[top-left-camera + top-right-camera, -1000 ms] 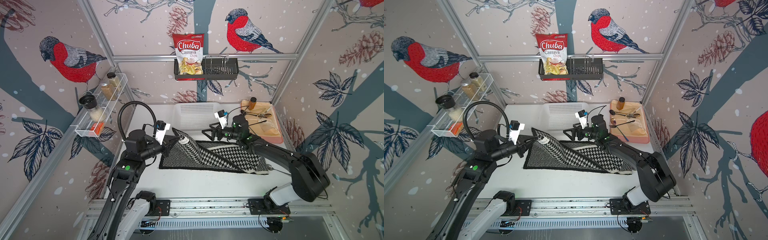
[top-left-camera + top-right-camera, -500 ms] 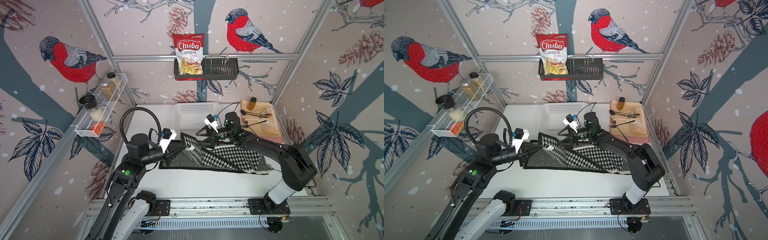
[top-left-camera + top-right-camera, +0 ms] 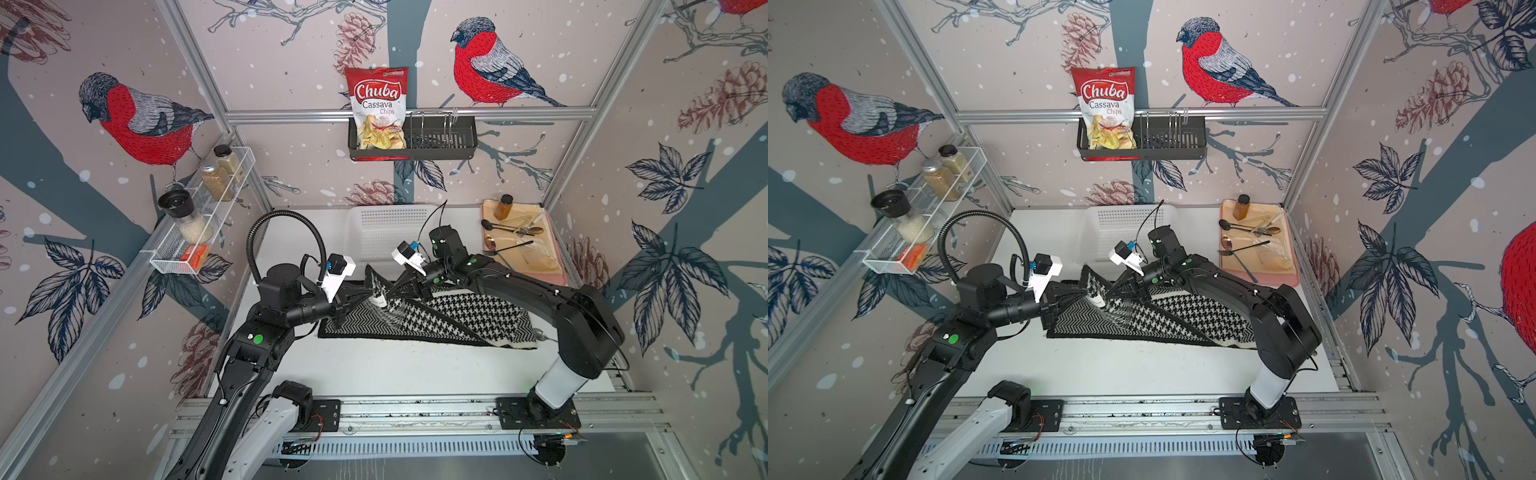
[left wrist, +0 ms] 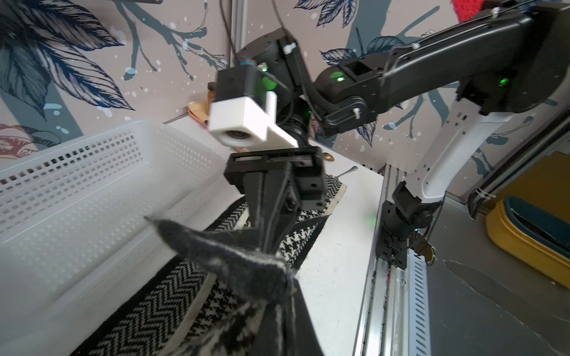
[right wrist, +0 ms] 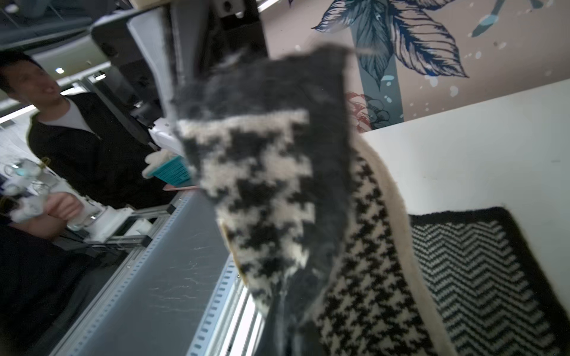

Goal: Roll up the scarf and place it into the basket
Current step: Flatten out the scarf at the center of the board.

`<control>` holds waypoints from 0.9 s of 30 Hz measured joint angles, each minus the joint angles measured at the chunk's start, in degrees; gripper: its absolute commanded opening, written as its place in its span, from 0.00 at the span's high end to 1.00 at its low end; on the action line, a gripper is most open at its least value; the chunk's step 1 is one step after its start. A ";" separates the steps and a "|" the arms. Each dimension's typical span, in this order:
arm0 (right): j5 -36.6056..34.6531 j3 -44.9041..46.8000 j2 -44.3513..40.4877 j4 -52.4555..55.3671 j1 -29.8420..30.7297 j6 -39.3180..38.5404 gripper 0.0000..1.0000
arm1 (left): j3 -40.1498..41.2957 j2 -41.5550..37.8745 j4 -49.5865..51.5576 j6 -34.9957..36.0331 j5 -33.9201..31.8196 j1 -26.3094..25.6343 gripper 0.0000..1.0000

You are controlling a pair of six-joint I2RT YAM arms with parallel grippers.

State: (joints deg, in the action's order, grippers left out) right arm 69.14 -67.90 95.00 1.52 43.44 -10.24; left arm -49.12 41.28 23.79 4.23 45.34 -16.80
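In both top views the scarf (image 3: 457, 320) lies lengthwise on the table (image 3: 395, 374), just in front of the basket (image 3: 395, 226), which stands against the back wall; a folded-over part of the scarf is raised off the table in a peak; the left gripper (image 3: 369, 296) and right gripper (image 3: 391, 292) meet at that peak from opposite sides, each clamped on the raised cloth; the flat part shows herringbone at the left and houndstooth at the right. A top view gives the same: scarf (image 3: 1183, 318), basket (image 3: 1125, 226), left gripper (image 3: 1087, 294), right gripper (image 3: 1109, 292).

Left wrist view: the right gripper (image 4: 271, 246) reaches down, fingers pressed together on a dark fold of scarf (image 4: 240, 265); the basket (image 4: 92, 197) runs just beside the flat scarf; the left gripper's own tips are hidden under cloth.

Right wrist view: the lifted scarf (image 5: 262, 185) fills the middle, blurred, houndstooth with a black edge; the left gripper (image 5: 200, 61) bites its upper edge; herringbone lies flat on the table (image 5: 462, 148).
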 measured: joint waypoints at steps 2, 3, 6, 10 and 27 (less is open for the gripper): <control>-2.91 1.55 -2.36 -1.64 1.31 1.70 1.00 | -0.59 0.07 -0.02 -1.27 -4.76 0.00 0.82; -4.85 2.08 -3.39 -2.82 1.68 3.10 1.00 | -1.14 0.24 0.00 -1.44 -7.72 0.00 0.55; -15.15 2.51 -5.57 -5.35 3.19 6.49 1.00 | -3.19 1.03 0.13 -5.05 -18.23 0.48 0.02; -34.14 1.92 -6.58 -5.81 9.07 7.50 1.00 | -6.69 4.22 1.36 -10.69 -27.52 7.61 0.02; -108.65 14.16 -2.58 -33.42 28.20 -7.13 1.00 | -6.21 16.26 9.20 -41.79 -6.32 28.41 0.02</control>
State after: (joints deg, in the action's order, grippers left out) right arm -39.51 -53.74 92.42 -31.90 71.64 -17.37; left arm -55.33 57.54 32.99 -37.56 39.03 11.62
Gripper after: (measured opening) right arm 0.058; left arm 0.979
